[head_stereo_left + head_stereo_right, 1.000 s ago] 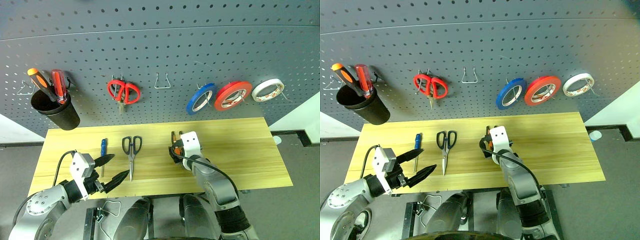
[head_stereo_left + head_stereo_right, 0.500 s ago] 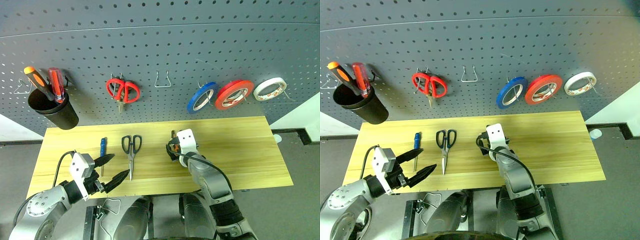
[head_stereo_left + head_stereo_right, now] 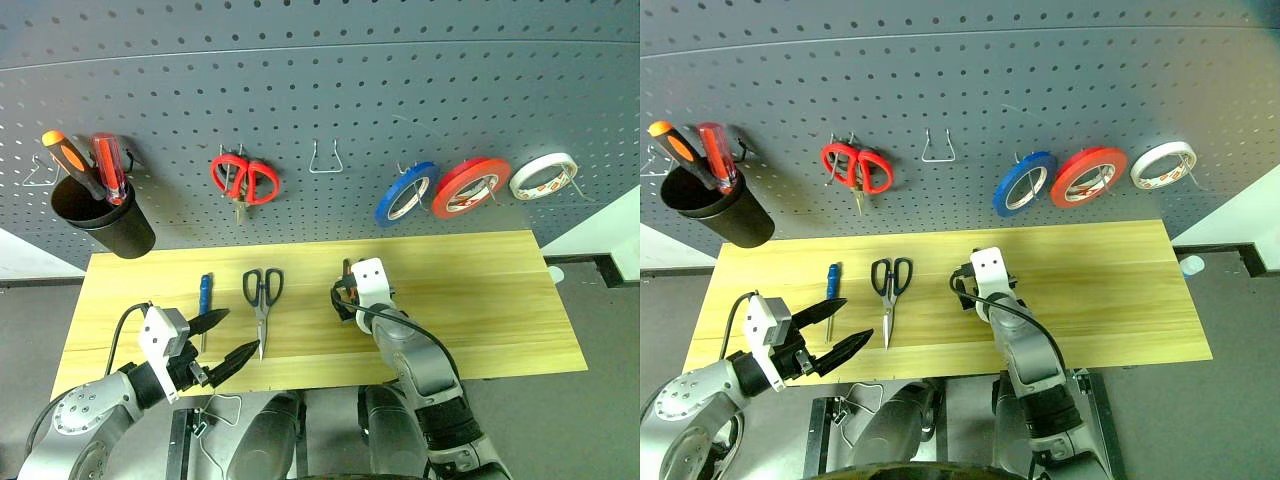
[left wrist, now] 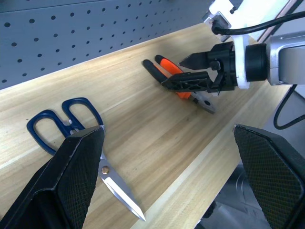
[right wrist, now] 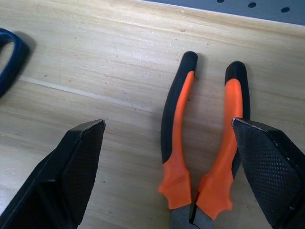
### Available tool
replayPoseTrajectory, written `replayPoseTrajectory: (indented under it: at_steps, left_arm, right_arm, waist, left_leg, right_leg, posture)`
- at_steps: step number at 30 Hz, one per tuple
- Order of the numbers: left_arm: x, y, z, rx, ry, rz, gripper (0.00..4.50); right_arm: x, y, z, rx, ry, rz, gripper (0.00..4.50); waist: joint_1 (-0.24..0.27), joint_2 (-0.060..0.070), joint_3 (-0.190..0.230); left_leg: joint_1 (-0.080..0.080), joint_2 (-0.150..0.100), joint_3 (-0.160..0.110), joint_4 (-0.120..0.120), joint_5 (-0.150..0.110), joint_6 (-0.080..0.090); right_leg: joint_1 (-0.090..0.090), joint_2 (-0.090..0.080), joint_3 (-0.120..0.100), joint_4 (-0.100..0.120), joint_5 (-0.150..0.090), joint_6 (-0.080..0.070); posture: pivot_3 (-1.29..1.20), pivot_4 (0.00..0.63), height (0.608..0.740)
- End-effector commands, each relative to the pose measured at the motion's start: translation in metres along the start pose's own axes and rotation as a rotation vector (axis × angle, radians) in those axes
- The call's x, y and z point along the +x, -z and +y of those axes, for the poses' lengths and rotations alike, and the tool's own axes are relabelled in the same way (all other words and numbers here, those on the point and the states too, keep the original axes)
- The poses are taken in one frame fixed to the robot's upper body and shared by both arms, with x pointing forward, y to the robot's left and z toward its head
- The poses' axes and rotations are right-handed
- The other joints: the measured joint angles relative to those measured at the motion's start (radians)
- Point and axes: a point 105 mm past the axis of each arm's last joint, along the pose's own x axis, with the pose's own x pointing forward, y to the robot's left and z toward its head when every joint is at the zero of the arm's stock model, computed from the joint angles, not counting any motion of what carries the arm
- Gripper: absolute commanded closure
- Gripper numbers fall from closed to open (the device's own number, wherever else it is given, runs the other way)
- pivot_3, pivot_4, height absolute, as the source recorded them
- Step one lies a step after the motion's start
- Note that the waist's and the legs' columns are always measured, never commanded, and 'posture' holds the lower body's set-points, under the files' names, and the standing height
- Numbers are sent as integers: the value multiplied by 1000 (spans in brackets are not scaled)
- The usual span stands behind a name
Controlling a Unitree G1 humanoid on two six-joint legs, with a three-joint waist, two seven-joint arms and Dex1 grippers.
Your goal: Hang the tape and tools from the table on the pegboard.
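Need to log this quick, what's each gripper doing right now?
Left gripper: open, holding nothing.
Right gripper: open over the pliers, not gripping them.

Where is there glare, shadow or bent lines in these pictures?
Left wrist view: bright glare band on the table near the pegboard. Right eye view: the pegboard's hole rows look bowed. Right wrist view: soft shadow beside the scissors handle.

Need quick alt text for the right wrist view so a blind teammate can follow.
Orange-and-black pliers lie flat on the wooden table, handles pointing away from the camera. The right gripper hovers over them, its two black fingers spread wide, not gripping. One blue scissors handle peeks in at the edge.
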Motion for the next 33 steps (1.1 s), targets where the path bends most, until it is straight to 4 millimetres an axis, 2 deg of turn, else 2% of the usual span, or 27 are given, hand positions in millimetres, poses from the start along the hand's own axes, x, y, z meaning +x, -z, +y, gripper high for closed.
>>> replayPoseTrajectory:
  at_steps: [1, 20, 25, 33]
  left_arm:
    - [-2, -7, -4, 16, 10, -16, 0]
    - [2, -9, -3, 24, 29, -18, 0]
    - [4, -10, -3, 26, 36, -19, 0]
    - [4, -9, -4, 24, 40, -18, 0]
  right_arm:
    - [2, 0, -3, -8, 20, 10, 51]
    - [6, 11, -27, -49, 143, 88, 51]
    - [5, 22, -17, -21, 61, 181, 51]
    - [4, 22, -21, -18, 64, 189, 51]
  waist:
    - [0, 0, 0]
    - [0, 0, 1]
    - [0, 0, 1]
    - [0, 0, 1]
  left_leg:
    - [0, 0, 0, 0, 0, 0]
    - [0, 0, 0, 0, 0, 0]
    - [0, 0, 0, 0, 0, 0]
    - [0, 0, 0, 0, 0, 0]
  right_leg:
    - [0, 0, 0, 0, 0, 0]
    - [0, 0, 0, 0, 0, 0]
    - [0, 0, 0, 0, 0, 0]
    - [0, 0, -1, 0, 0, 0]
  posture:
    - [120, 315, 739]
    - [115, 308, 739]
    - [112, 299, 739]
    - [111, 304, 739]
